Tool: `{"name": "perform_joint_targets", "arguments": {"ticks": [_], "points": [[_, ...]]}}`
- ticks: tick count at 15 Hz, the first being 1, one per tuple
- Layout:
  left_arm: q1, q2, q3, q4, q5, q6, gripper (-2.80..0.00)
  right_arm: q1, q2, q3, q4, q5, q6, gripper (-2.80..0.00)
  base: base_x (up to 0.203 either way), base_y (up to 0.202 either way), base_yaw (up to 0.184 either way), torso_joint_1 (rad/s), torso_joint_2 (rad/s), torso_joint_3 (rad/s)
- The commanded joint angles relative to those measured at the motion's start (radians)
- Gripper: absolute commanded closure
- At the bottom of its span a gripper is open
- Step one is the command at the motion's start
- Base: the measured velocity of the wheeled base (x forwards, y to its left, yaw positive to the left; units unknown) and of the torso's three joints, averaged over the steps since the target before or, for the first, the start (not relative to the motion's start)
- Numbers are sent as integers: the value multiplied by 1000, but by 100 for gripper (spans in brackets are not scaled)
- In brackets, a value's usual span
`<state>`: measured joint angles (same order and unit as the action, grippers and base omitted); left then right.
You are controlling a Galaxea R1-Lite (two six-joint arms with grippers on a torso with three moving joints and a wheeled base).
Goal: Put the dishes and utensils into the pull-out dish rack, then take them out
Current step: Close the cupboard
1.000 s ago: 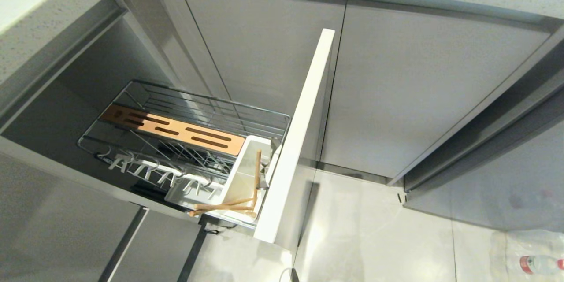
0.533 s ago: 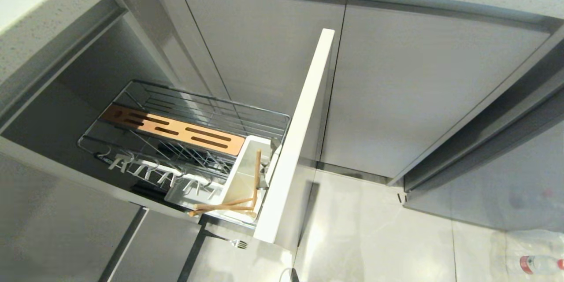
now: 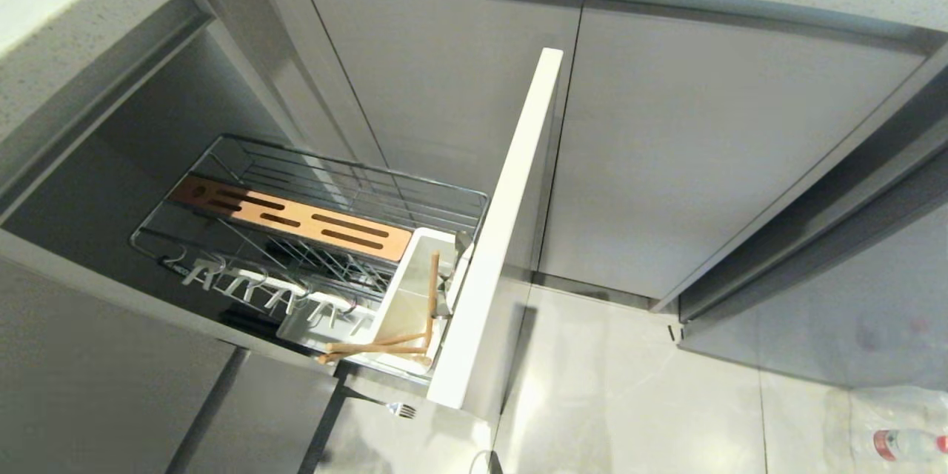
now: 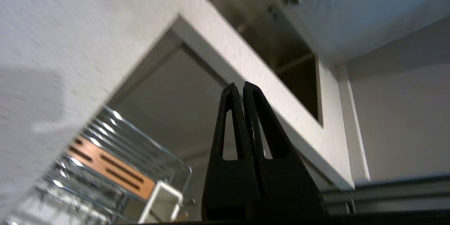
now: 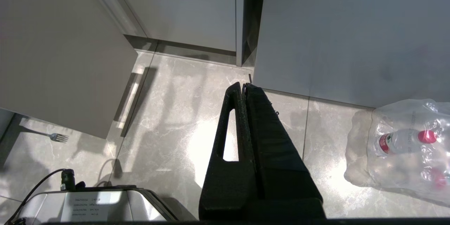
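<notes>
The chopsticks [image 3: 385,344] lean in the white caddy [image 3: 415,289] at the pull-out dish rack [image 3: 311,237]'s front corner. The fork [image 3: 385,406] lies on the floor below. Left gripper [image 4: 242,88] and right gripper [image 5: 243,86] fingers closed, empty.

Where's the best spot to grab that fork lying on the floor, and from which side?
Probably the fork by mid-handle, coming from straight above with the claw across its length. It lies flat on the tile, tines toward the white cabinet front, and its handle end runs under the pull-out dish rack, so a side approach looks blocked.
</notes>
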<state>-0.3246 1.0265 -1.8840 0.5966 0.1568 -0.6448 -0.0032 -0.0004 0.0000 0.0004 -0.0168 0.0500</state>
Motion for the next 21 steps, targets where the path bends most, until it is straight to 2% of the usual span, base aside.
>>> {"name": "perform_joint_targets", "arguments": {"ticks": [1, 3, 6, 11, 13, 17, 21], "points": [[-58, 72, 21, 13, -7, -20, 0, 0, 0, 2, 0, 0, 1, 0, 0, 0, 0, 0, 0, 0], [-117, 104, 39, 33, -40, -54, 0, 0, 0, 2, 0, 0, 1, 0, 0, 0, 0, 0, 0, 0], [-277, 154, 85, 61, -86, -83, 0, 0, 0, 2, 0, 0, 1, 0, 0, 0, 0, 0, 0, 0], [-516, 277, 164, 66, -93, -95, 0, 0, 0, 2, 0, 0, 1, 0, 0, 0, 0, 0, 0, 0], [-553, 347, 169, 91, -94, -92, 0, 0, 0, 2, 0, 0, 1, 0, 0, 0, 0, 0, 0, 0], [-583, 441, 158, 126, -102, -77, 0, 0, 0, 2, 0, 0, 1, 0, 0, 0, 0, 0, 0, 0], [-705, 519, 99, 127, -95, -67, 0, 0, 0, 2, 1, 0, 1, 0, 0, 0, 0, 0, 0, 0]]}}
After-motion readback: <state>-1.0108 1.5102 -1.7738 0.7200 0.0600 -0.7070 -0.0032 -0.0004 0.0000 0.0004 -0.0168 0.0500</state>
